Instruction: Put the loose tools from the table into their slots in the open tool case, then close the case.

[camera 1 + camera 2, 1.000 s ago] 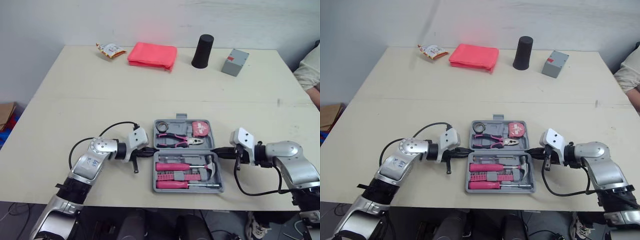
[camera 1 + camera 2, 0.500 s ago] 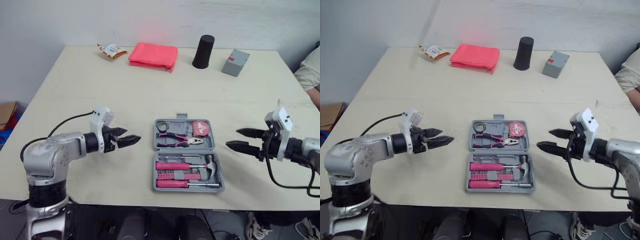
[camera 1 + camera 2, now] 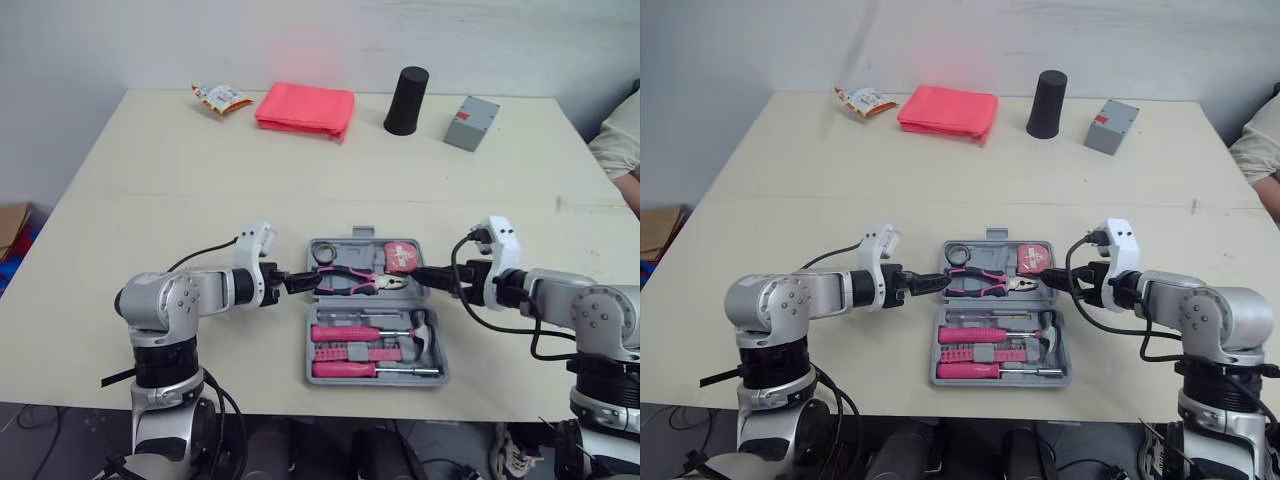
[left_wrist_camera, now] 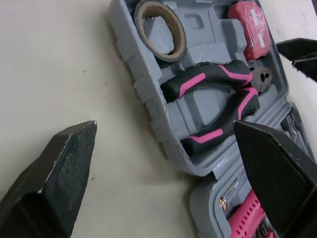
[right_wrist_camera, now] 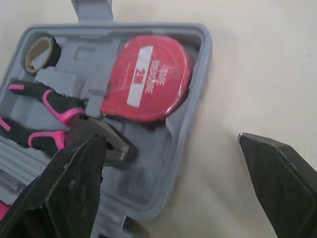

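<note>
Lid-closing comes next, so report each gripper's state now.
Left gripper: open, holding nothing.
Right gripper: open, holding nothing.

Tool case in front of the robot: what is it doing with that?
The robot has a gripper at each side of the open grey plastic tool case. Its left gripper and right gripper both have open fingers at the side walls of the case's far half, gripping nothing. The pink-handled pliers, red tape measure, hammer and screwdrivers lie in their slots. It looks set to fold the case shut; that is not yet done.
</note>
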Controlling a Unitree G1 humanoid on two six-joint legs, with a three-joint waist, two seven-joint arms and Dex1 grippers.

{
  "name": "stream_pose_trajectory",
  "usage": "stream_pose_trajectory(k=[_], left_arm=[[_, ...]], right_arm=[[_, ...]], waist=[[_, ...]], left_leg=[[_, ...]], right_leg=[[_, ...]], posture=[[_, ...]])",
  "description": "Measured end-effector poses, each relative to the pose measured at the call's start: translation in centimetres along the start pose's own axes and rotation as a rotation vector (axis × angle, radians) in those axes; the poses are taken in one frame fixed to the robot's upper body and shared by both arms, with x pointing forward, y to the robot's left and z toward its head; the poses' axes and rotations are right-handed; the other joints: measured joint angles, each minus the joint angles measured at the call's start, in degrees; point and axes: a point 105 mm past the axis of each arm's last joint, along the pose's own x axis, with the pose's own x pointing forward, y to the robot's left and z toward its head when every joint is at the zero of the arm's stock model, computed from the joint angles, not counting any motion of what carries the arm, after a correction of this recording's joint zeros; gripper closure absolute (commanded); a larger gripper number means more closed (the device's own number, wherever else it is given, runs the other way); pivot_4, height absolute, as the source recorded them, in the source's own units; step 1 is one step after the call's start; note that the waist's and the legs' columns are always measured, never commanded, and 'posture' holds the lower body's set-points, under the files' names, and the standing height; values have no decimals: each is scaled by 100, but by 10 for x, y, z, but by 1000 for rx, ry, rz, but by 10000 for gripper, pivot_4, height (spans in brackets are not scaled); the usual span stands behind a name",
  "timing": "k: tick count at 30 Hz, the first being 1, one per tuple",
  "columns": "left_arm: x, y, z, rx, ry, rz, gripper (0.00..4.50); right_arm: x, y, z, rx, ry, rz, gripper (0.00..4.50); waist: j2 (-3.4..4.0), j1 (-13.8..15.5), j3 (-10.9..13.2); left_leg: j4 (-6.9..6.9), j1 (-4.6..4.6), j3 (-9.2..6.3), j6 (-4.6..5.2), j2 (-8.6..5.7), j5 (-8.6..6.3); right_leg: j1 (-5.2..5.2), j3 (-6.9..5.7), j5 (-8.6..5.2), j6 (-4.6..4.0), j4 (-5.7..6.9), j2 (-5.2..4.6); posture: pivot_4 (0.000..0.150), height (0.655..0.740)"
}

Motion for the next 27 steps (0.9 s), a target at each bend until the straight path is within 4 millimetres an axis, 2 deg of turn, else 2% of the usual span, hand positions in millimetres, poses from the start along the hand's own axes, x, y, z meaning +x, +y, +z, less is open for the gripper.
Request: stream_pose_trajectory(k=[3,5,6,7,9,10,11,21,27], left_arm=[[5,-2,0,2,0,-14,17824],[6,-3,-1,7,9,-22,27245],[7,-4,-2,8,11,-25,29373],[7,-4,-2,11,15,-24,34651],[6,-2,-3,23,21,-13,42730],[7,-3,-2,29,15,-18,45000],[6,-3,-2,32,14,-20,45000],[5,-4,7,191,-35,-18,45000],[3,1,46,485,-189,19,45000]], right_arm=[[1,-2,-1,-4,5,-18,8722],[2,-2,-1,-7,10,-25,18951],[2,-2,-2,-9,12,-25,21707],[2,-1,-2,-12,15,-24,27550],[3,-1,-3,-16,20,-28,36499],[3,-2,-3,-17,21,-33,42003],[3,-2,-2,-19,16,-35,44209],[3,-1,8,-48,-22,-42,44209],[5,8,36,-283,-178,-55,44209]], waist=[[0,4,0],[0,3,0],[0,2,0],[0,3,0],[0,4,0],[0,4,0],[0,4,0],[0,7,0],[0,-1,0]], left_leg=[[0,-18,13,-3,1,4],[-1,-20,18,-3,1,5],[-1,-20,19,-2,1,5],[0,-20,20,-2,2,5],[0,-20,22,-2,1,5],[0,-19,23,-2,1,5],[0,-16,23,-2,1,5],[-1,-19,28,-2,1,7],[-23,-20,62,-2,2,8]], right_leg=[[-32,9,0,0,7,2],[-37,13,0,0,10,2],[-37,13,0,0,10,2],[-38,14,0,0,9,2],[-39,16,0,0,8,2],[-39,17,0,0,8,1],[-36,17,0,0,7,1],[-45,20,0,0,4,-1],[-69,24,0,1,6,3]], posture=[[1500,7361],[1500,7361],[1500,7361],[1500,7361],[1500,7361],[1500,7361],[1500,7361],[1500,7361],[1500,7361]])
